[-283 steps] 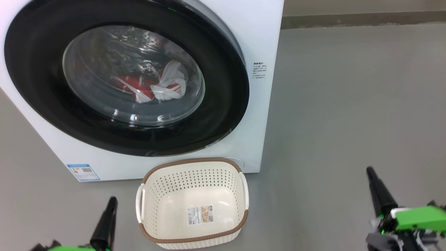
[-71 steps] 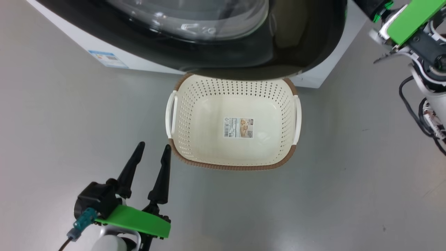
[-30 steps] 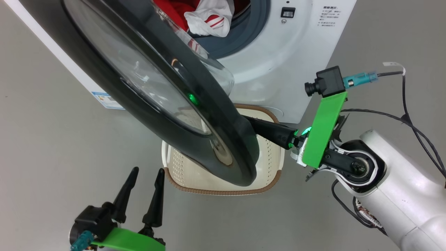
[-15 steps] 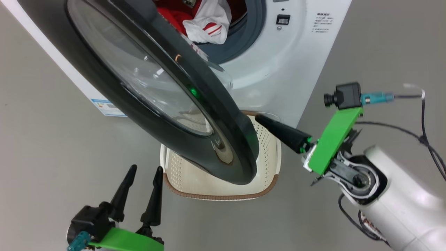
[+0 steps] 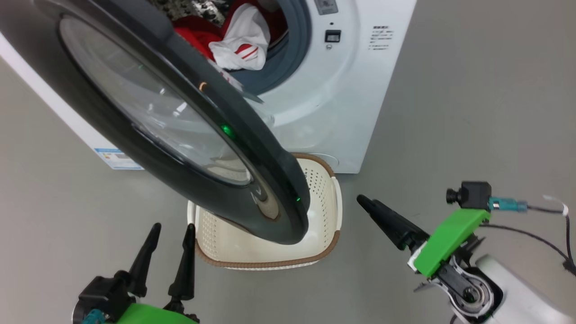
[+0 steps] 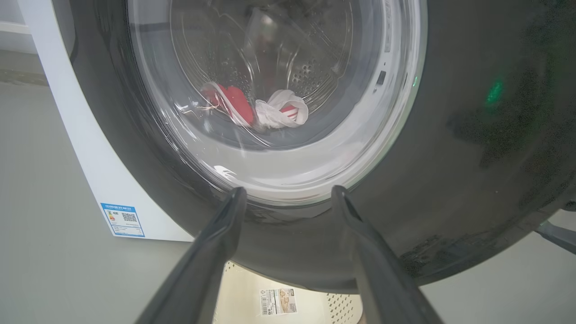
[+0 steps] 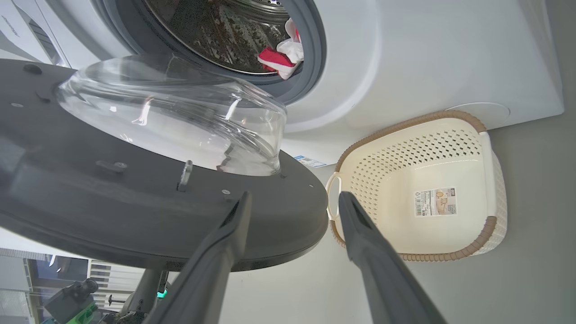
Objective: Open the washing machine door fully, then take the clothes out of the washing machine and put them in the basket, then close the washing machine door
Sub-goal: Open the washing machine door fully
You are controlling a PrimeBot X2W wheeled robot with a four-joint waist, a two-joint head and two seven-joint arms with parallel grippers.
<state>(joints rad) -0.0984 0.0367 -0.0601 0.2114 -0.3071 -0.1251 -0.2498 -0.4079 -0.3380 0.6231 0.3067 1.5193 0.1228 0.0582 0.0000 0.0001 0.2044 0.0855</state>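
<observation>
1. While the washing machine door [image 5: 180, 135] stands only partway open, I judge the coming move to be swinging it wider. That turns on which side of the door each set of fingers lies.
2. It seems hinged at the left of the washing machine [image 5: 342, 112]. Its free edge reaches down toward me in the head view and hangs over the basket [image 5: 321, 189] on the floor, hiding much of it.
3. My right fingers [image 5: 391, 222] are spread and hold nothing. The door's free edge lies to their left, near but apart, with the basket's right rim between them.
4. From the right wrist view, the door's inner face and its bulging glass bowl lie ahead and left of the fingertips. The basket lies ahead and to the right.
5. My left fingers [image 5: 185, 265] are also spread and empty, and they point at the door's glossy outer face. That face is close ahead of them, and in the head view they look apart from it.
6. I judge the right arm better placed, since it is on the inner side and a leftward push there should open the door further. The left arm sits on the side the door would swing toward.
7. The clothes [image 5: 234, 45], a red and white bundle, lie at the lip of the drum opening. They are up beyond the door and well apart from both sets of fingers.
</observation>
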